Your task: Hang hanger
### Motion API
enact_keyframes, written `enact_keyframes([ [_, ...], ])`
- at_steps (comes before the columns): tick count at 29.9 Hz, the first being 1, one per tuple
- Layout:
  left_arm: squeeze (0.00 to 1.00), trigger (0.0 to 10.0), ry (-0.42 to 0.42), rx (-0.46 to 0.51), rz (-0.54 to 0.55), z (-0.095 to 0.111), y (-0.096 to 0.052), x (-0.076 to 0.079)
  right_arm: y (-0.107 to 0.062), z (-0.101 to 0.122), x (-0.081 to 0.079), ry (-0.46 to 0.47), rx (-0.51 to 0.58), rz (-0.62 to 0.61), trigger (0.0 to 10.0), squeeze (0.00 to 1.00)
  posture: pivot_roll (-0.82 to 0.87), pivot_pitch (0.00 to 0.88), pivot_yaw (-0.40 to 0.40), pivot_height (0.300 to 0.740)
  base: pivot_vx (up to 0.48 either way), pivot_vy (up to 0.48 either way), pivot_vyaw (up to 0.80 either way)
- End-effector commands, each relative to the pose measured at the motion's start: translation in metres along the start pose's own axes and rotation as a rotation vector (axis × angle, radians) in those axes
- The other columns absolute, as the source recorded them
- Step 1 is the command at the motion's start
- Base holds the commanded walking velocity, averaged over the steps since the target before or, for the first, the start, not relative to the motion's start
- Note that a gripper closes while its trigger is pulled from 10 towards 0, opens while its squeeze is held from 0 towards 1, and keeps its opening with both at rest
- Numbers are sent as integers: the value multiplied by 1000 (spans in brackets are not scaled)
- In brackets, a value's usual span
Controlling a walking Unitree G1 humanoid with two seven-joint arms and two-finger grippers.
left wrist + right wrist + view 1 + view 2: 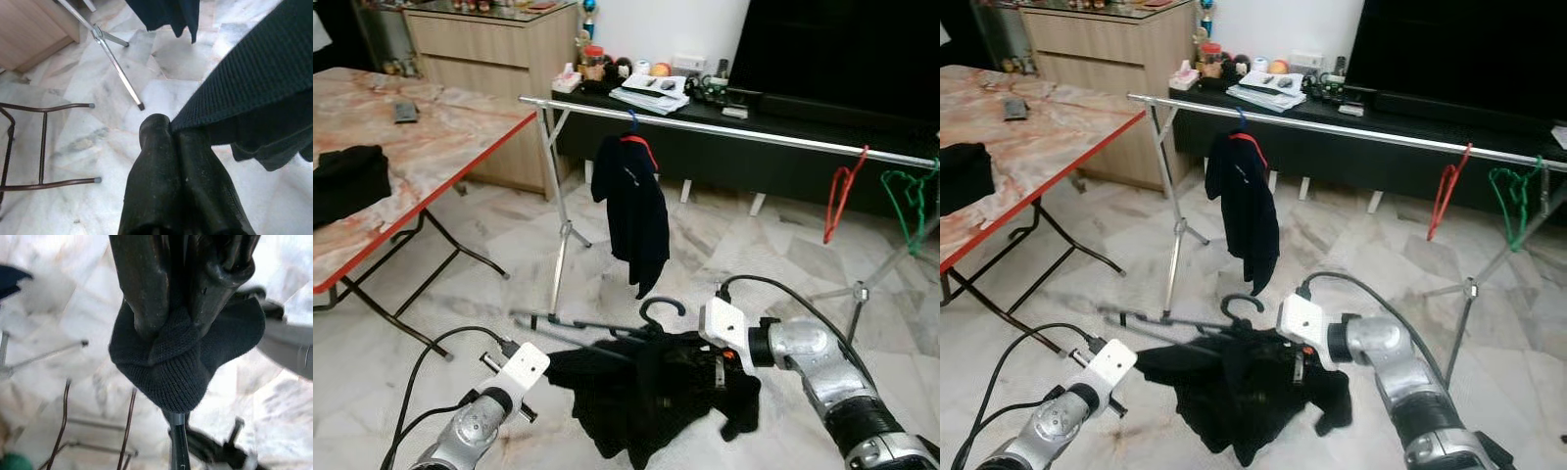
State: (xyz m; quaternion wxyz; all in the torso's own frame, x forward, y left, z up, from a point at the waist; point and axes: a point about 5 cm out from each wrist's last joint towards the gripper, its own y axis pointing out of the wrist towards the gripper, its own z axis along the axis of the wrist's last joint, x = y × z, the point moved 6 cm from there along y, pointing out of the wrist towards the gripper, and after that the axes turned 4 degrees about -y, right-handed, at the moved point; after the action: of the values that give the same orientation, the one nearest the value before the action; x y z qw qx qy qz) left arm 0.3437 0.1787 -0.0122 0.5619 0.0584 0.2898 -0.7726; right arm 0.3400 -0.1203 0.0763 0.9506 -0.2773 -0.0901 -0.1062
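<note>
While the folding table (431, 137) with its red edge stands at the far left, bearing a dark bundle (347, 181) and a small remote (404, 112), the left gripper (171, 147) sits low in front of it, its two black fingers pressed together on the edge of a black knit garment (636, 392). That garment hangs spread between the two arms above the marble floor (489, 235), and a black hanger (662, 308) rises out of its top, hook curving upward, just beside the right arm's white wrist block. Behind the garment, a silver rail (724, 127) runs across the scene on tripod legs; a navy top (631, 211) hangs from it on a blue hook near its left end. Beyond the rail, a low dark cabinet (773, 157) carries papers, jars and small clutter, with a wooden sideboard (494, 59) to its left. The right gripper (181, 318) is clamped tight on a bunched fold of the knit garment, with the hanger's dark neck showing under the bunch in the right wrist view. Toward the rail's right end a red hanger (842, 196) hangs bare, and a green hanger (906, 201) hangs just beside it near the far tripod.
</note>
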Motion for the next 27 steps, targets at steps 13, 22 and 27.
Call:
enact_keyframes([
  [13,0,0,-5,-74,-50,-20,-7,4,-45,-23,2,24,-40,-32,10000,0,58,13,-34,740,0,0,0],
  [22,0,0,-4,-91,-64,-25,-9,7,-68,-64,-10,-18,-308,24,10000,0,52,27,-29,740,0,0,0],
  [27,0,0,-4,-92,-66,-25,-9,7,-65,-67,-12,-41,-335,40,10000,0,54,31,-27,740,0,0,0],
])
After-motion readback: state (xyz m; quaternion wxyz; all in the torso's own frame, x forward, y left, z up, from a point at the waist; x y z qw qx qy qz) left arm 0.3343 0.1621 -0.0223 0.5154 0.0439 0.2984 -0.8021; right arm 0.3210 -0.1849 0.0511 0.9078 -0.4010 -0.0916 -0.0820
